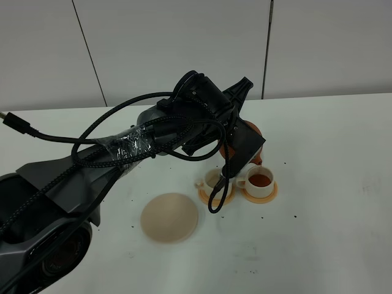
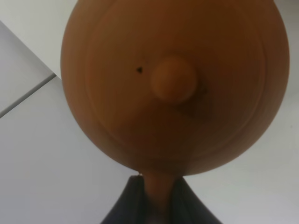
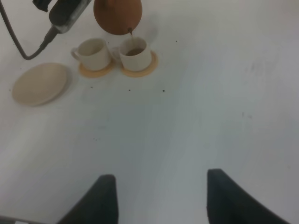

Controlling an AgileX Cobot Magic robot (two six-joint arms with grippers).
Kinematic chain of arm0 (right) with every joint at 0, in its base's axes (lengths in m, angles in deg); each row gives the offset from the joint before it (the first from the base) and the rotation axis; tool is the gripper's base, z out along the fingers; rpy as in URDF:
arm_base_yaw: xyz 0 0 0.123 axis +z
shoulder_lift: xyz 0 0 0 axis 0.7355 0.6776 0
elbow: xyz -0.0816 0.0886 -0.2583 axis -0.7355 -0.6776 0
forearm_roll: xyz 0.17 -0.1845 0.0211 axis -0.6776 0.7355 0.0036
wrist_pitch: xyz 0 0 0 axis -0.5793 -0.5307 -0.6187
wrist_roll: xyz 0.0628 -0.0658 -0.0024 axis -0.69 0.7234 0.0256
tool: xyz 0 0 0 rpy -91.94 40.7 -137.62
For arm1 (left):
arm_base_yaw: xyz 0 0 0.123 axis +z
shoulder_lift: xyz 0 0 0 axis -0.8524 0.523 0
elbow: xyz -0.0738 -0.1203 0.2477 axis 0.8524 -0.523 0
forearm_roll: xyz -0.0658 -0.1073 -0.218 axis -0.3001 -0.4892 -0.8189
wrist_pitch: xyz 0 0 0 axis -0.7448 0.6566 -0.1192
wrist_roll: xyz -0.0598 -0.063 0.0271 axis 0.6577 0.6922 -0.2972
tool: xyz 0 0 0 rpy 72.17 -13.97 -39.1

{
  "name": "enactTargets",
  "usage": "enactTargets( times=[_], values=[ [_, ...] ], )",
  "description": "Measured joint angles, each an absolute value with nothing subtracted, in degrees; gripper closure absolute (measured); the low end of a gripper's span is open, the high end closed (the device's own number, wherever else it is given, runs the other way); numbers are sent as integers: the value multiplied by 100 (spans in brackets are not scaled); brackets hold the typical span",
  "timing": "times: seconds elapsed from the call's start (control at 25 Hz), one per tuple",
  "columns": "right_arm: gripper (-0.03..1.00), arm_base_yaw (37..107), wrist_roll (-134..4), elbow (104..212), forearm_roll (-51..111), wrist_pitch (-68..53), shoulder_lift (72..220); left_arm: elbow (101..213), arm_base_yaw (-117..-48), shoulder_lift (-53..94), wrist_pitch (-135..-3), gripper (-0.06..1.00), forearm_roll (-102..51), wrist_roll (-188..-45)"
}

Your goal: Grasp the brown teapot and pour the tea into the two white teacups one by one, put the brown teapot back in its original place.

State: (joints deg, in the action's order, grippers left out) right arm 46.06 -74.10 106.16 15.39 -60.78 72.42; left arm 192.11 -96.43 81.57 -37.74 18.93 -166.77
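Left jaws clenched on teapot (image 2: 117, 116) handle, tipped over right-hand cup (image 1: 260, 180), tea in. Left-hand cup (image 1: 214, 179) looks empty; return to trivet (image 1: 169, 217) pending. Right jaws released.

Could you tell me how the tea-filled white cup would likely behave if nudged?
The cup looks rigid and probably fragile, like ceramic. Holding tea, it would likely slosh. It may slide with its coaster on the smooth table.
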Motion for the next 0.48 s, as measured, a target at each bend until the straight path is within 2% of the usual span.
enactTargets(
  times=[0.48],
  values=[
    [55,4606,-7410,10616,1539,-6078,7242,19211,-9643,8157,-3774,78,1893,-16739]
  ],
)
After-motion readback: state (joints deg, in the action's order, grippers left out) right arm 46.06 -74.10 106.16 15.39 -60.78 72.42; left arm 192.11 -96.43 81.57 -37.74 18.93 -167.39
